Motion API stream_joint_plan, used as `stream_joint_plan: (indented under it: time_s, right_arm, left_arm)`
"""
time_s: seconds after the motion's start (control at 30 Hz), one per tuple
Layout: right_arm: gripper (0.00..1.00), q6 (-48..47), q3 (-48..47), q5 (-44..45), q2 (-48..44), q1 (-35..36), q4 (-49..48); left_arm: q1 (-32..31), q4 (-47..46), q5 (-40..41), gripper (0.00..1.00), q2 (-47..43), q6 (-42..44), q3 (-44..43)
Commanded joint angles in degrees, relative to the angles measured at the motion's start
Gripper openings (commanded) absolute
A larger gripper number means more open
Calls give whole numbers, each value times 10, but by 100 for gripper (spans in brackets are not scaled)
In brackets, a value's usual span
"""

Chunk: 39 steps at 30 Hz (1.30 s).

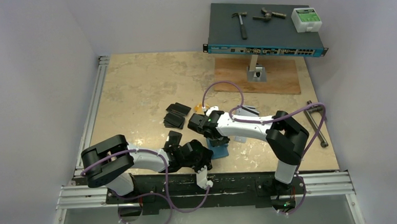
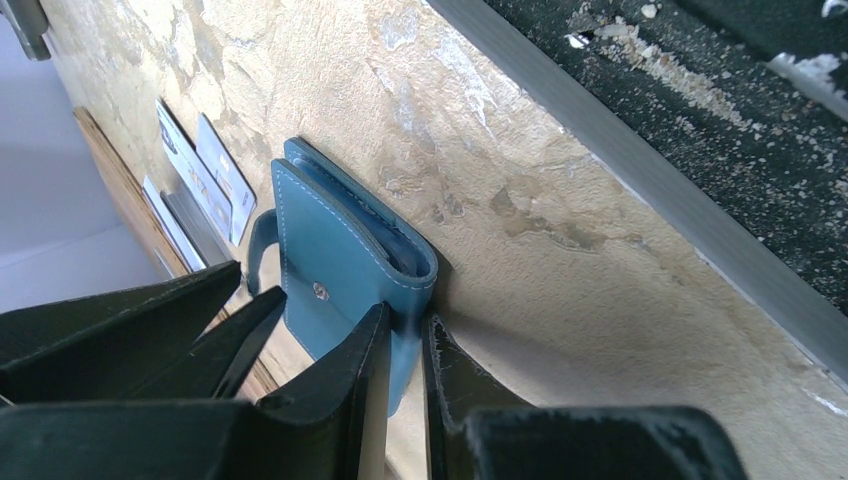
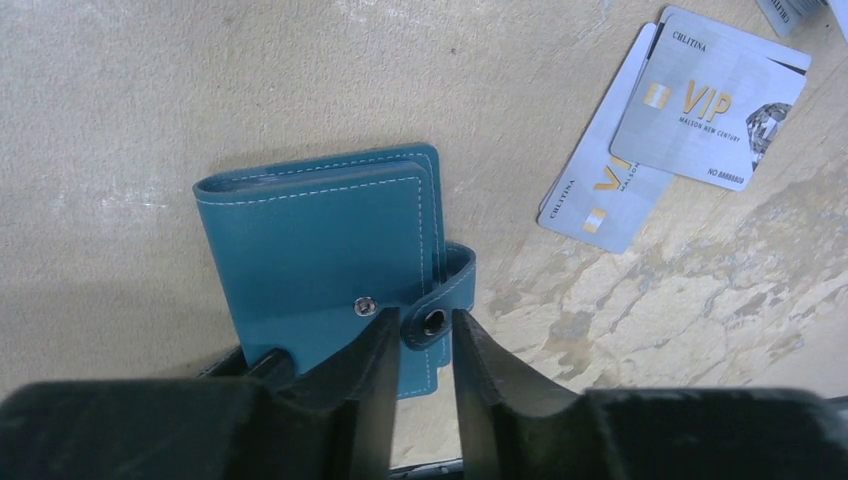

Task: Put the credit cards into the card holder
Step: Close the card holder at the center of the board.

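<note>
The teal card holder (image 3: 310,250) lies folded on the table near the front edge; its snap tab (image 3: 452,290) is off its stud. My right gripper (image 3: 425,318) is closing on the tab's end. My left gripper (image 2: 405,318) pinches the holder (image 2: 330,240) at a corner of its folded spine. In the top view both grippers, left (image 1: 205,159) and right (image 1: 217,141), meet over the holder (image 1: 221,152). Silver-white credit cards (image 3: 700,100) lie just beyond it. Black cards (image 1: 177,115) lie to the left in a loose pile. An orange card (image 1: 199,108) peeks out behind the right arm.
A blue network switch (image 1: 264,34) on a stand carries a hammer, a tool and a white box at the back right, over a wooden board (image 1: 258,75). A metal tool (image 1: 315,124) lies at the right edge. The table's front rail (image 2: 650,200) runs close by the holder.
</note>
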<state>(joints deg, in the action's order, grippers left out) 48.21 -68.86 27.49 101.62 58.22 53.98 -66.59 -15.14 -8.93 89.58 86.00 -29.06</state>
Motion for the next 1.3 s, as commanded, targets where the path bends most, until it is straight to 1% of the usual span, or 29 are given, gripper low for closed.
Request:
stream_joint_plan:
  time_s: [0.0,0.1,0.27,0.33,0.67,0.93,1.27]
  right_arm:
    - [20,10,-3,19,-5,3,3]
    - [12,11,-6,29,-16,3,9]
    - [5,15,-9,38,-27,3,21]
    - [0,18,-5,35,-30,3,20]
    - [0,15,12,12,-43,1,-17]
    - [0,-12,64,-89,-66,-19,-108]
    - [0,-22,56,-91,-62,-29,-115]
  left_arm:
    - [-4,132,-6,12,26,-41,21]
    - [-5,135,-6,12,24,-42,20]
    - [-5,137,-6,12,25,-41,18]
    - [-5,138,-7,11,25,-41,16]
    - [-7,143,-7,9,28,-43,14]
    - [-9,143,-6,9,27,-43,15]
    - [-10,144,-5,8,31,-44,15]
